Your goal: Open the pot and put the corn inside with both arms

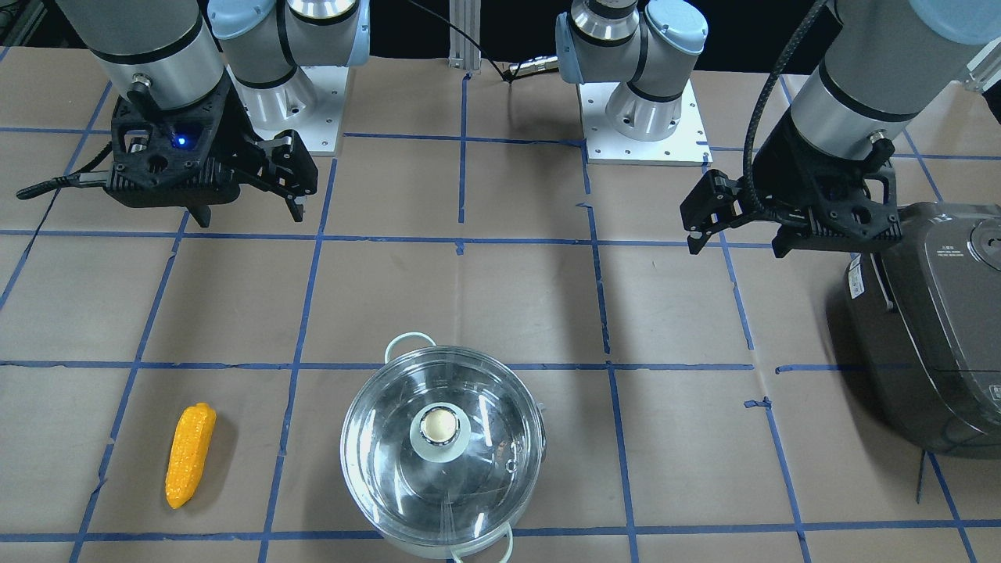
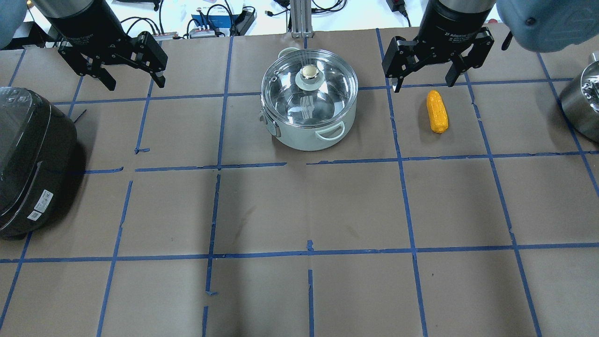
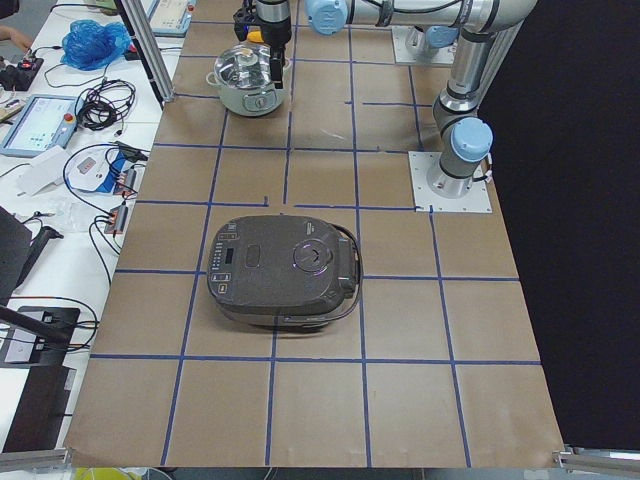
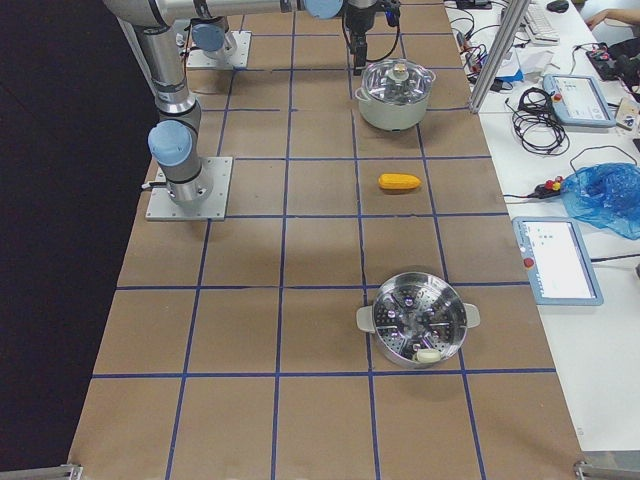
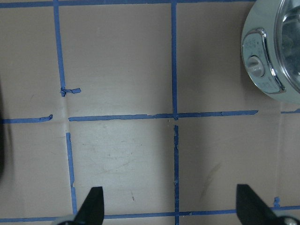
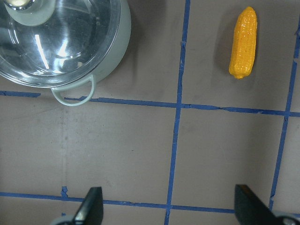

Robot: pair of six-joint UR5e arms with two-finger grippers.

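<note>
The pot [image 2: 306, 133] stands at the table's far middle with its glass lid [image 2: 323, 100] on and the knob [image 2: 309, 72] upright. It also shows in the front view [image 1: 375, 438]. The corn [image 2: 437, 111] lies flat on the table to the pot's right, and also shows in the front view [image 1: 190, 453] and the right wrist view [image 6: 243, 42]. My left gripper [image 2: 135, 82] is open and empty, up in the air to the pot's left. My right gripper [image 2: 423, 83] is open and empty, hovering high above the table, nearer to me than the corn. The pot's edge shows in the left wrist view [image 5: 276, 51].
A dark grey rice cooker [image 2: 32, 159] sits at the table's left end. A steel steamer pot [image 4: 418, 320] stands at the right end, its edge showing in the overhead view [image 2: 582, 103]. The table is brown paper with blue tape lines.
</note>
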